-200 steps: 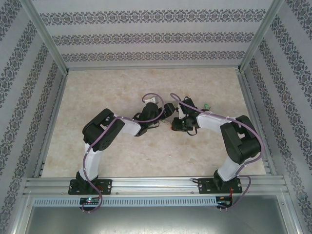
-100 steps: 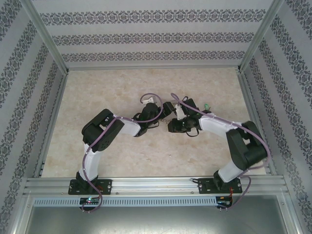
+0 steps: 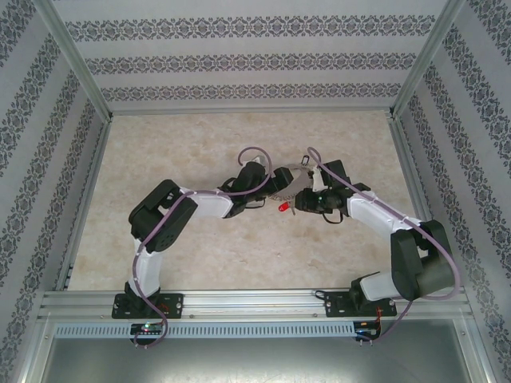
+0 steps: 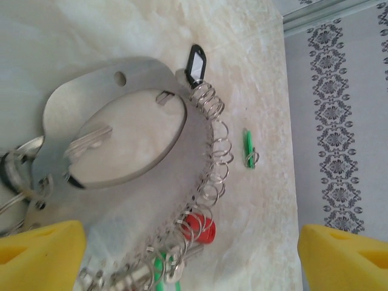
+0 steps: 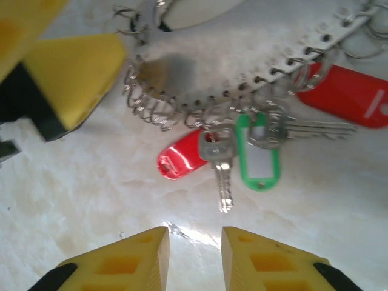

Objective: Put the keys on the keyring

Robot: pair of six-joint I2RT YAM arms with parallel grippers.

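Mid-table, between both grippers: keyring down on table. Hung on its coiled edge: red key, green key, black key. Just beside, not touching: loose green key. Left gripper spread wide, empty. Right gripper slightly parted, grasping nothing, near red key.

No writing is legible; the green key tag has a blank white insert.
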